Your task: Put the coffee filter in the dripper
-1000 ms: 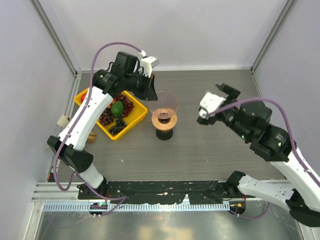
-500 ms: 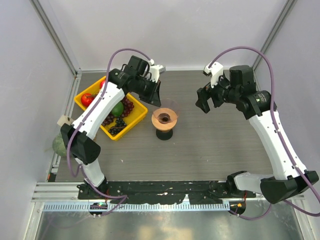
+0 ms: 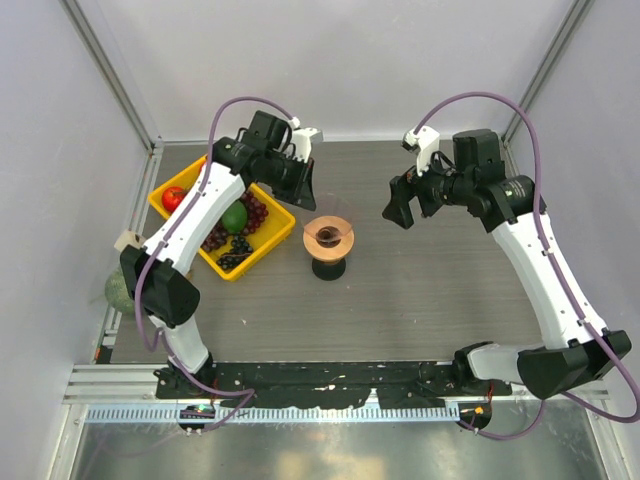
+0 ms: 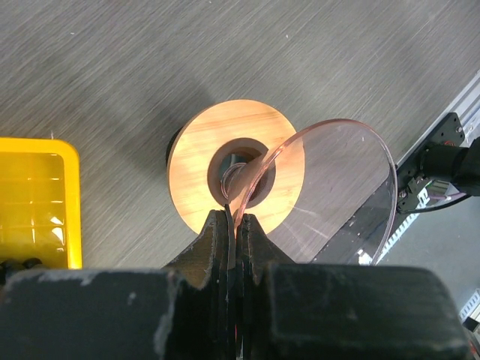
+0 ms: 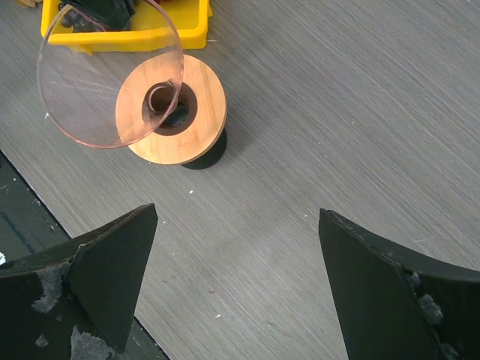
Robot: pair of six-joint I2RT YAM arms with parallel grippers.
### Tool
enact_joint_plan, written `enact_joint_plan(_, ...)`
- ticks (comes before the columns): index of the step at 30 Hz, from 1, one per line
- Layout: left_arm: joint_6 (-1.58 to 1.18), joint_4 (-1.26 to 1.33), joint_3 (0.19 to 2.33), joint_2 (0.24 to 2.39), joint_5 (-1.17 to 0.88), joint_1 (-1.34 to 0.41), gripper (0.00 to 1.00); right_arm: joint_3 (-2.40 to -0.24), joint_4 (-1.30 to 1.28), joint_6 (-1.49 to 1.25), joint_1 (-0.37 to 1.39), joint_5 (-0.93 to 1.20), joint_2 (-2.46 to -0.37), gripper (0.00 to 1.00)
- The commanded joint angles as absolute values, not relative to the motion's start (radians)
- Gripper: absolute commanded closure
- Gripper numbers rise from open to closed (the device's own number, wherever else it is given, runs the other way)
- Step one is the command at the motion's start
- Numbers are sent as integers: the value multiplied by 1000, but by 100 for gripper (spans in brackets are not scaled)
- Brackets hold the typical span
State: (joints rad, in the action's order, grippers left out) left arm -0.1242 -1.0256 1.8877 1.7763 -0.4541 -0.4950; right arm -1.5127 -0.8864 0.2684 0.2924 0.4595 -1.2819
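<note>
Since a second ago the right arm has come down from higher up, so the right tool now hangs level with the dripper, off to its right. The left arm has shifted far less, and the left tool stays clamped on the dripper's clear cone.

Nearest the camera, both arm bases are bolted to a black plate along the front edge of the grey, wood-grained worktop.

Further in, near the middle of the worktop, the dripper stands on its short black base. Its round light-wood ring lies flat on top of the base. The clear cone is tilted: its narrow end sits at the dark hole in the ring, while its wide mouth leans out past the ring's edge. The left tool's two black fingers are pressed together on the thin wall of the cone at its rim.

Left of the dripper, just beside it, a yellow tray sits at an angle. It holds a red fruit, a green fruit and bunches of dark grapes.

The right tool hovers above bare worktop, apart from the dripper. Its jaws are spread wide with nothing between them, and its wrist view looks down on the dripper from that side.

Beyond the tools, pale walls close off the far side.
</note>
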Motion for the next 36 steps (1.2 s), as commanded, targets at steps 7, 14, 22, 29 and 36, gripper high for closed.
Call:
enact_joint_plan(7, -149, -948, 1867, 1795, -497, -494, 100, -1528, -848, 183, 278, 522, -1308, 5)
enact_joint_plan(14, -173, -913, 1832, 1801, -511, -497, 100, -1537, -838, 137, 275, 586, -1353, 4)
enact_joint_plan(22, -201, -879, 1795, 1795, -519, -506, 99, -1551, -827, 127, 275, 637, -1400, 0)
enact_joint_plan(29, -172, -913, 1810, 1787, -488, -505, 78, -1545, -816, 114, 273, 666, -1422, 0)
enact_joint_plan(36, -164, -923, 1804, 1718, -497, -495, 48, -1526, -784, 60, 273, 695, -1436, 6)
